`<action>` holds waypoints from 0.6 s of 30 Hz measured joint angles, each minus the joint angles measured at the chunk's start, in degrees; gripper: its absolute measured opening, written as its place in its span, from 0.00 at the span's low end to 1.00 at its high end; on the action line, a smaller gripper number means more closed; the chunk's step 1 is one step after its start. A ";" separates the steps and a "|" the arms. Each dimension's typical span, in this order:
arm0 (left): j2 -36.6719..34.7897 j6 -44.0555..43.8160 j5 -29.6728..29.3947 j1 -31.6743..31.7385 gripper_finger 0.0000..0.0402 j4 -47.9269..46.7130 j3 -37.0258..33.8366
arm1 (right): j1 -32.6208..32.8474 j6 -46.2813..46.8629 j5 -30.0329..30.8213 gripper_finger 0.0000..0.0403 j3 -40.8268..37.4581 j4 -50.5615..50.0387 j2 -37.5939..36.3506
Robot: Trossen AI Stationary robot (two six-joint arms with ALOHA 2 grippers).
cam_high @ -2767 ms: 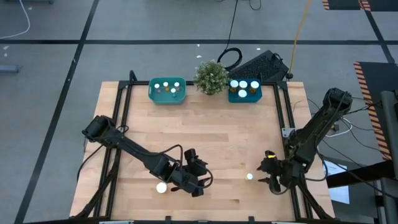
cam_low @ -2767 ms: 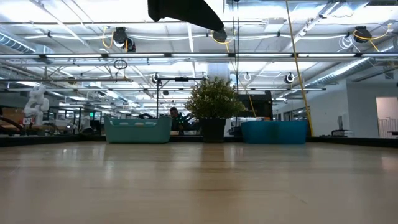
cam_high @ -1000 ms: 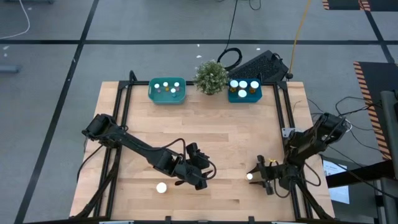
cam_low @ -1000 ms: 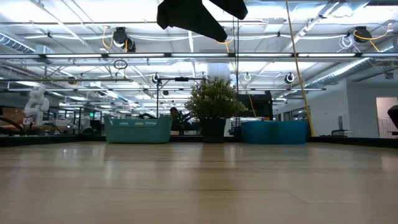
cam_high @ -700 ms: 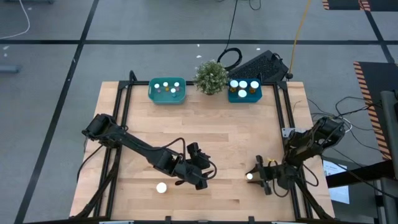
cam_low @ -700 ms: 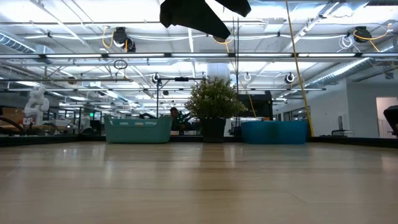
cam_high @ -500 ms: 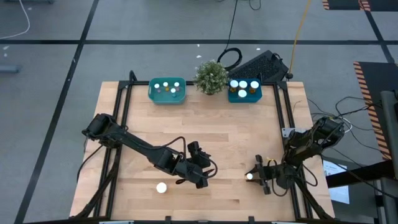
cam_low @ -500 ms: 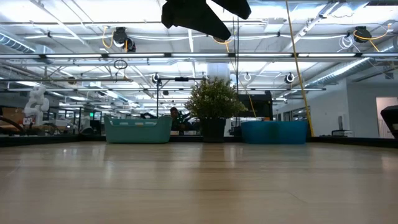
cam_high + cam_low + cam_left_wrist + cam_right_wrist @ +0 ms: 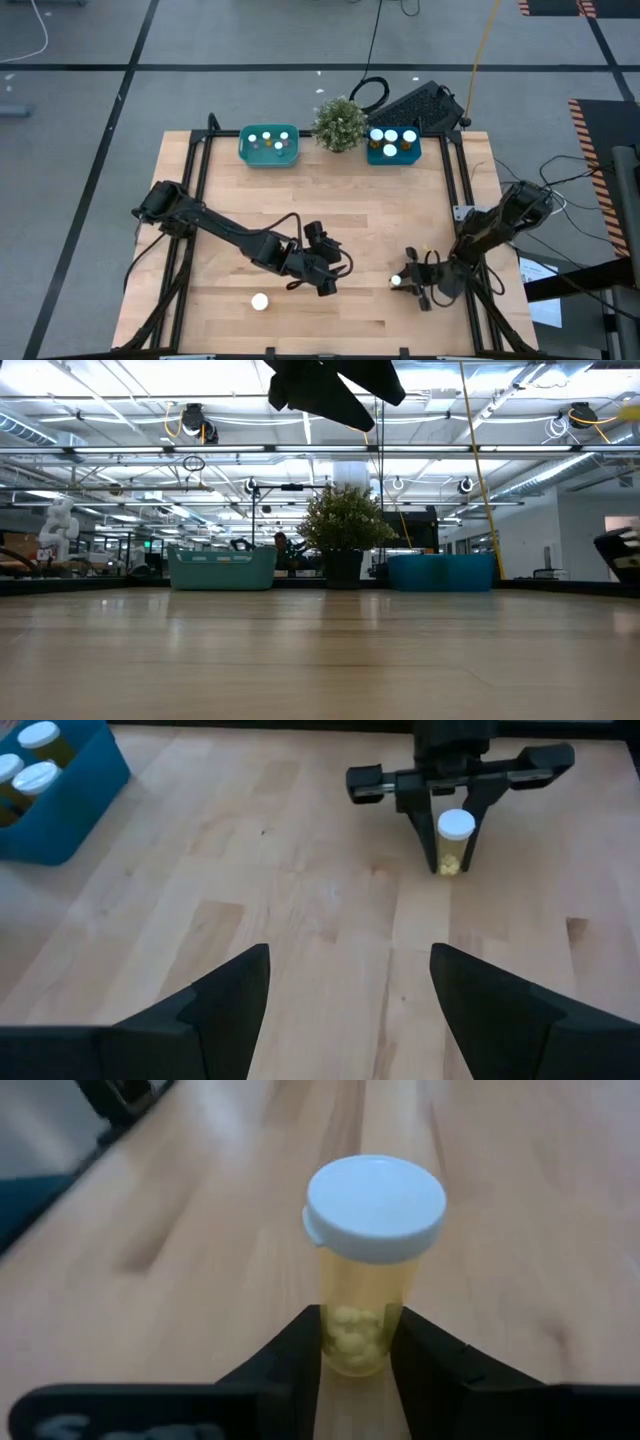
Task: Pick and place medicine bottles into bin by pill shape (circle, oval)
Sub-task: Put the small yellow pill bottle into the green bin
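Right wrist view: the right claw (image 9: 358, 1342) pinches an upright amber pill bottle (image 9: 370, 1260) low on its body, near the worktop's (image 9: 380, 220) front right. The left claw (image 9: 348, 982) gapes wide, empty, mid-front. Another white-capped bottle (image 9: 259, 301) stands front left; both bins (image 9: 269, 145) (image 9: 393, 143) sit at the far edge.

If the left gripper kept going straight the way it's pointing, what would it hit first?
Probably the bare table top; the bottle held upright in the right gripper is off to the right of the open left gripper's line.
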 joint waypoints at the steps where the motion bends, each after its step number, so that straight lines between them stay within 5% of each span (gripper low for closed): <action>1: 0.00 0.22 0.41 0.18 0.69 0.09 0.00 | -1.17 -0.85 -1.03 0.24 0.23 -0.02 -0.89; 11: -0.02 11.09 1.90 2.51 0.69 -1.29 0.00 | -19.15 -12.89 -14.08 0.25 8.29 -14.48 -10.16; 18: -0.04 7.03 2.17 2.63 0.69 -7.68 0.00 | -30.01 -23.53 -14.23 0.25 18.49 -32.12 -11.71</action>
